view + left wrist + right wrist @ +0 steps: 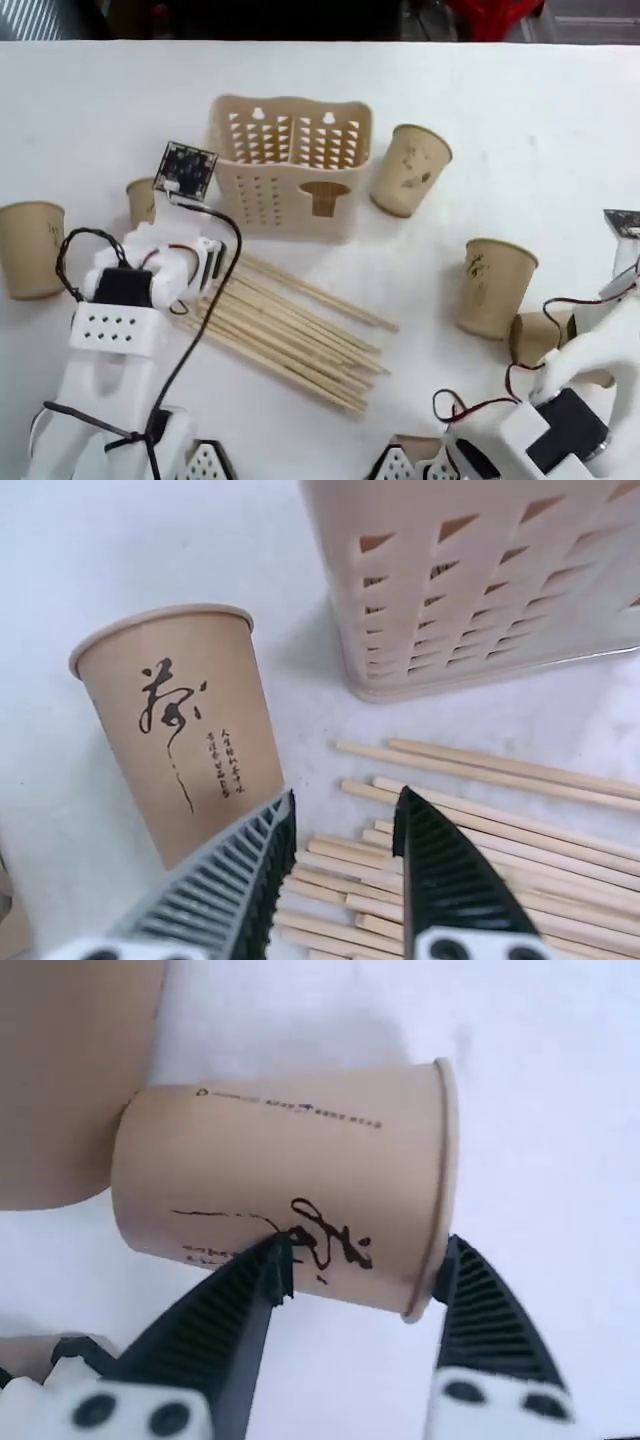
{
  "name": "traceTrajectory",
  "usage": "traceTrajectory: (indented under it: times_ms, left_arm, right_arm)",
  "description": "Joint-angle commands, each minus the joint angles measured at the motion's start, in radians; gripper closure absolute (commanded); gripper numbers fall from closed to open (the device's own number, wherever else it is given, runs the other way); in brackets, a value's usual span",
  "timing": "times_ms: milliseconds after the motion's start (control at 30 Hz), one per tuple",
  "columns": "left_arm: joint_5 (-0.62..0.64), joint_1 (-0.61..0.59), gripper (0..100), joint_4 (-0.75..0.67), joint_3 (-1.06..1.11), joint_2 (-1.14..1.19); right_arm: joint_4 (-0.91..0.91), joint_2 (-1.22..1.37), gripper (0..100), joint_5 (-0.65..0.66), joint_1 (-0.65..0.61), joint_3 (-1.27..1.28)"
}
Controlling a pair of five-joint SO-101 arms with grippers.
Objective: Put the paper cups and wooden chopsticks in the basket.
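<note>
A beige slotted basket (290, 165) stands at the back middle of the table, and the wooden chopsticks (290, 330) lie in a loose pile in front of it. My left gripper (345, 810) hangs open just over the pile's left end (480, 820), beside an upright paper cup (185, 750) and the basket wall (480, 580). My right gripper (365, 1260) is open around the rim end of a paper cup (290, 1195) lying on its side. One finger (240, 1300) overlaps the cup's wall and the other sits past the rim. The same lying cup (540, 335) is at the right.
Further paper cups stand at the far left (30, 248), tilted beside the basket's right side (410, 170), and upright at the right (495, 285) next to the lying one. The left arm's cable (215, 300) trails over the chopsticks. Free table lies behind the basket.
</note>
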Motion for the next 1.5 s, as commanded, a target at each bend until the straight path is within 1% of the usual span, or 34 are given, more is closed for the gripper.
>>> traceTrajectory:
  times_ms: [0, 67, 267, 367, 567, 633, 733, 867, 900, 967, 1067, 1167, 1233, 1300, 1400, 1467]
  left_arm:
    - [-0.009, -0.004, 83, -0.015, -0.009, -0.018]
    - [-0.009, -0.004, 83, -0.015, -0.009, -0.018]
    - [-0.009, -0.004, 83, -0.015, -0.009, -0.018]
    - [-0.009, -0.004, 83, -0.015, -0.009, -0.018]
    - [-0.009, -0.004, 83, -0.015, -0.009, -0.018]
    - [-0.009, -0.004, 83, -0.015, -0.009, -0.018]
    - [-0.009, -0.004, 83, -0.015, -0.009, -0.018]
    - [-0.009, -0.004, 83, -0.015, -0.009, -0.018]
    - [-0.009, -0.004, 83, -0.015, -0.009, -0.018]
    - [-0.008, -0.004, 83, -0.018, -0.009, -0.018]
    - [-0.002, -0.004, 83, -0.021, -0.009, -0.018]
    - [0.000, -0.005, 83, -0.021, -0.009, -0.018]
    - [0.002, -0.013, 83, -0.023, -0.009, -0.024]
    - [0.003, -0.019, 83, -0.023, -0.011, -0.025]
    - [0.048, -0.050, 83, -0.025, -0.018, -0.027]
    - [0.069, -0.073, 83, -0.035, -0.018, -0.027]
  right_arm:
    - [-0.050, 0.059, 94.0, -0.008, -0.039, 0.043]
    - [-0.058, 0.065, 98.1, -0.008, -0.045, 0.040]
    - [-0.047, 0.008, 98.0, -0.017, -0.042, -0.023]
    - [0.024, -0.061, 98.1, -0.017, -0.050, -0.092]
    - [0.186, -0.245, 98.1, -0.018, -0.122, -0.233]
    - [0.220, -0.303, 98.1, -0.040, -0.153, -0.258]
    - [0.251, -0.380, 98.1, -0.072, -0.191, -0.287]
    - [0.278, -0.452, 98.1, -0.075, -0.239, -0.311]
    - [0.271, -0.472, 98.1, -0.089, -0.249, -0.313]
    - [0.259, -0.498, 98.1, -0.161, -0.282, -0.345]
    - [0.240, -0.518, 98.1, -0.311, -0.387, -0.448]
    - [0.182, -0.518, 98.1, -0.503, -0.564, -0.572]
    - [0.120, -0.518, 98.1, -0.600, -0.697, -0.635]
    - [0.081, -0.518, 98.1, -0.649, -0.828, -0.686]
    - [0.019, -0.512, 98.1, -0.654, -1.009, -0.721]
    - [-0.015, -0.484, 98.1, -0.654, -1.098, -0.726]
